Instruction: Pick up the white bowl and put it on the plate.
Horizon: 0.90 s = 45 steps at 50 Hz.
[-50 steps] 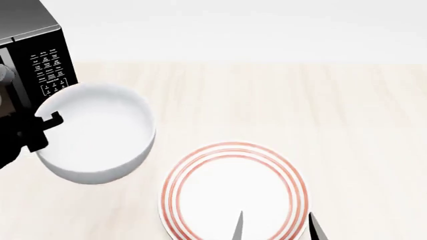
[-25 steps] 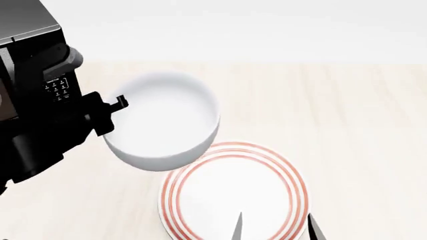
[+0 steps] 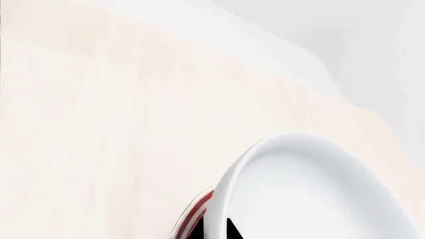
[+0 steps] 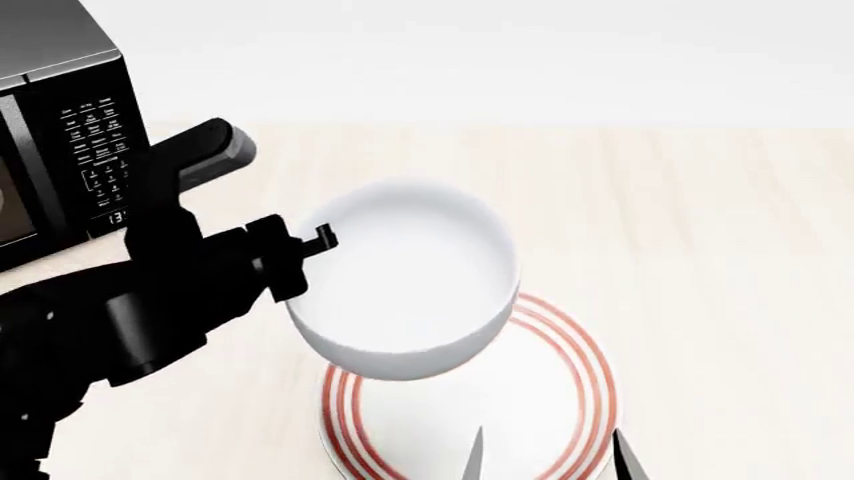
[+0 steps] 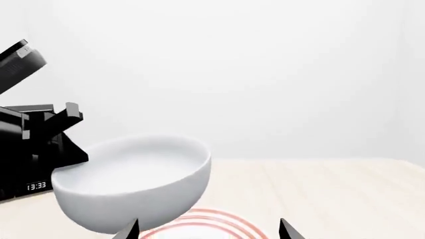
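White bowl (image 4: 407, 280) is off the table, held at its rim by the left gripper (image 4: 304, 255), whose fingers are clamped on the rim edge nearest the microwave (image 4: 60, 140). Head view: the bowl hangs over the far-left part of the plate (image 4: 561, 400) and covers that part of the red rings; the near and right parts of the plate show. Right wrist view confirms the gap: the bowl (image 5: 133, 184) floats above the plate (image 5: 212, 224), tilted, with its gripped side lower and the opposite wall higher. It is not resting on the plate. The bowl looks empty.

Left wrist view: the bowl's rim and inside (image 3: 312, 194) fill the frame's corner, a sliver of red plate ring (image 3: 196, 214) shows just beside the rim, and a dark fingertip (image 3: 231, 230) sits inside the wall.

Right gripper (image 4: 547, 455): only two dark finger tips show at the near edge of the head view, spread apart, over the plate's near side, holding nothing. Same in its wrist view: the tips (image 5: 133, 230) stand wide apart, with the plate between them and the bowl beyond.

The light wood table (image 4: 721, 220) carries the plate; the black microwave stands at far left, with its keypad visible.
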{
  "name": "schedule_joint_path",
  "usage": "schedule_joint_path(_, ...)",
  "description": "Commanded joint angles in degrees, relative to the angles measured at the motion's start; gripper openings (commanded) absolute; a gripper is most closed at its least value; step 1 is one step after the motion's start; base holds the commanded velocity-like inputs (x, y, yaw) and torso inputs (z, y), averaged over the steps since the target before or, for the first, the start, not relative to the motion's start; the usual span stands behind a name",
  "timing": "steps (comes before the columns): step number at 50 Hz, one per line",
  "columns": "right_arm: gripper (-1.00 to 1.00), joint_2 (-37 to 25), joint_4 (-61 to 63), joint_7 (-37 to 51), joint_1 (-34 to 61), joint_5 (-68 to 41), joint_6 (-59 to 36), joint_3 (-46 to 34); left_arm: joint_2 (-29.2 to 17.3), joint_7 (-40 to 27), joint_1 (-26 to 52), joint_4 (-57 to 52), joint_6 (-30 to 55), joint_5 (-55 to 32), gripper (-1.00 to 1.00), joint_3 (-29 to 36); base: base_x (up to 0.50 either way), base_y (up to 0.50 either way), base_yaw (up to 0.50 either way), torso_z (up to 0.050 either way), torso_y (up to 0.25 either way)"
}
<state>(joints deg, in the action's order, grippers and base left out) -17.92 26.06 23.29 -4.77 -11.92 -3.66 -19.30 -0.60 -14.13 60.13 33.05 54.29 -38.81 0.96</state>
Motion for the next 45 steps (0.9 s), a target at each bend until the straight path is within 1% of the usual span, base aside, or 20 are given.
schedule_joint_path(1,1.0,-0.15,-0.39,0.18,-0.11,0.03,0.3,-0.25,-0.04,-3.62,-2.62,-3.64,-0.63,-8.8,-1.0,3.76,0.0,0.0,0.0,0.0,0.0)
schedule_joint_path(12,1.0,-0.32,-0.71,0.37,-0.15,0.0,0.54,-0.39,0.16,-5.41,-2.71,-2.77,-3.06,-14.18,-1.0,7.71,0.0,0.0,0.0,0.0,0.001)
schedule_joint_path(24,1.0,-0.46,-0.64,0.49,-0.14,-0.26,0.59,-0.58,0.37,-2.94,1.67,8.36,-12.82,-18.51,-1.0,16.43,0.0,0.0,0.0,0.0,0.0)
schedule_joint_path(31,1.0,-0.6,-0.6,0.66,-0.2,-0.36,0.68,-0.57,0.34,-1.78,2.88,12.86,-16.78,-20.91,-1.0,20.93,0.0,0.0,0.0,0.0,0.001)
schedule_joint_path(35,1.0,-0.57,-1.02,0.61,-0.21,-0.36,0.87,-0.78,0.14,-1.93,2.73,12.98,-17.86,-22.11,-1.0,22.69,0.0,0.0,0.0,0.0,0.0)
schedule_joint_path(39,1.0,-0.6,-1.07,0.65,-0.26,-0.33,0.97,-0.93,0.35,-1.28,4.01,15.76,-20.66,-22.82,-1.0,24.52,0.0,0.0,0.0,0.0,0.0)
schedule_joint_path(42,1.0,-0.6,-1.32,0.62,-0.24,-0.43,1.11,-0.97,0.45,-0.65,5.05,18.47,-23.04,-24.39,-1.0,27.04,0.0,0.0,0.0,0.0,0.0)
schedule_joint_path(45,1.0,-0.64,-1.38,0.59,-0.19,-0.57,1.13,-1.03,0.53,0.39,6.4,22.15,-26.28,-27.43,-1.0,31.21,0.0,0.0,0.0,0.0,0.0)
